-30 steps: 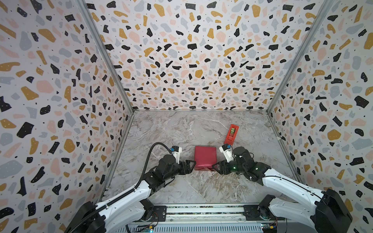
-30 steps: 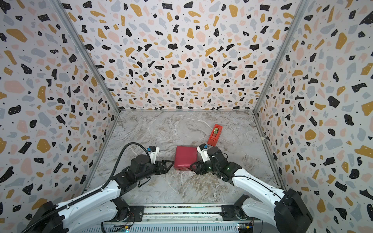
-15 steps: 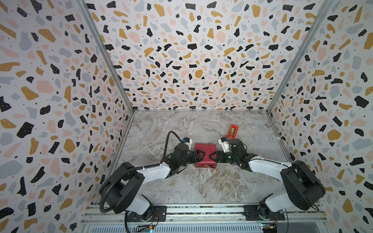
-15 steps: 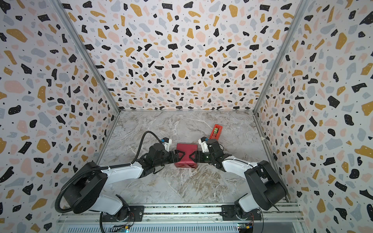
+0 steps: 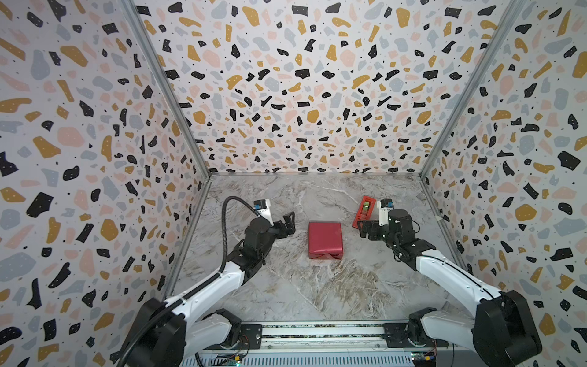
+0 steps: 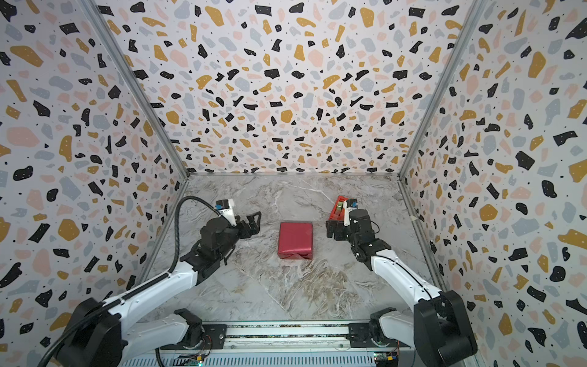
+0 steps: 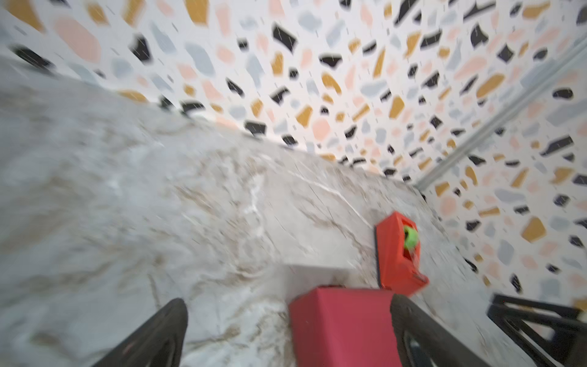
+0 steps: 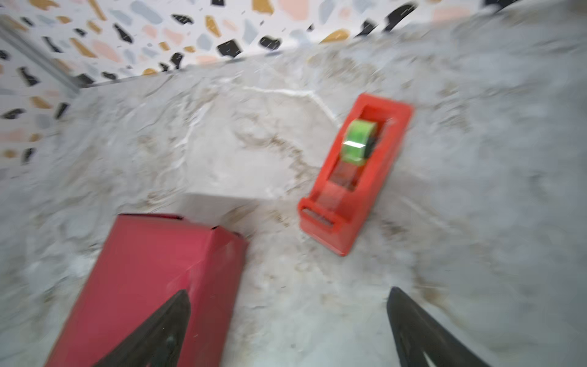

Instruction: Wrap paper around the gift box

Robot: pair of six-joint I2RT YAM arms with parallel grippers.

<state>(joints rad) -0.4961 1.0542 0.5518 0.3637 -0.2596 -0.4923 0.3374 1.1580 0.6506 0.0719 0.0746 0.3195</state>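
Nearest the camera head, along the front edge: a metal rail (image 5: 317,332) carrying the bases of both arms. Beyond it, a bare stretch of marble-patterned worktop (image 5: 317,292).

Farther in, at mid-worktop in both top views: the gift box (image 5: 324,240), lying flat and fully covered by the crimson paper (image 6: 295,235), with folded flaps meeting on the near end face.

Left of the box, near but clearly apart from it: the left gripper (image 5: 289,225), jaws spread wide, grasping nothing, aimed toward the box. Looping up behind that arm, a black cable (image 5: 225,228). Blurred in the left wrist view: the wrapped box (image 7: 343,327) ahead, between the parted fingers (image 7: 152,336).

Right of the box, likewise apart from it: the right gripper (image 5: 362,229), jaws released and empty. Blurred in the right wrist view: the box (image 8: 152,286) partly behind one dark finger (image 8: 165,327), open worktop between the two fingers.

Behind and to the right of the box, close to the right gripper: a red-orange tape dispenser (image 8: 352,171) resting on the worktop, loaded with a green roll (image 8: 359,141). Contact between dispenser and gripper unclear from above.

Farthest back, closing off the worktop: a terrazzo-patterned wall (image 5: 301,95), with matching walls on both sides.
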